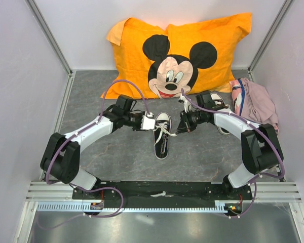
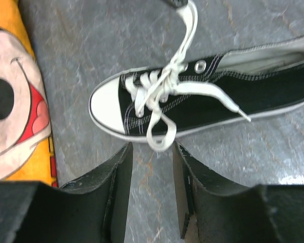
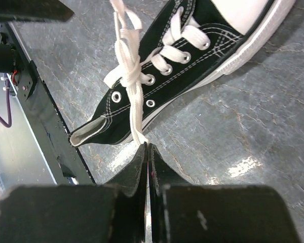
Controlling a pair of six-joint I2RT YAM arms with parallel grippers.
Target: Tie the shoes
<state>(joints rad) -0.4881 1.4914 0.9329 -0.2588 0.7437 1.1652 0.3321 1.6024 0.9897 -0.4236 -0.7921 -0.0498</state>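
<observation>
One black sneaker (image 1: 162,136) with a white toe cap lies between my grippers, toe toward the pillow. It also shows in the left wrist view (image 2: 202,96) and the right wrist view (image 3: 177,61). My left gripper (image 1: 150,123) is open at the shoe's left side; a loop of white lace (image 2: 160,137) lies just in front of its empty jaws (image 2: 152,148). My right gripper (image 1: 182,126) is shut on a white lace end (image 3: 135,109), pinched at the tips (image 3: 146,147) and stretched from the eyelets. A second shoe (image 1: 223,130) is mostly hidden under my right arm.
An orange Mickey Mouse pillow (image 1: 177,55) leans on the back wall and shows in the left wrist view (image 2: 15,101). A pink cloth bundle (image 1: 257,101) lies at the right wall. The black base rail (image 1: 162,192) runs along the near edge.
</observation>
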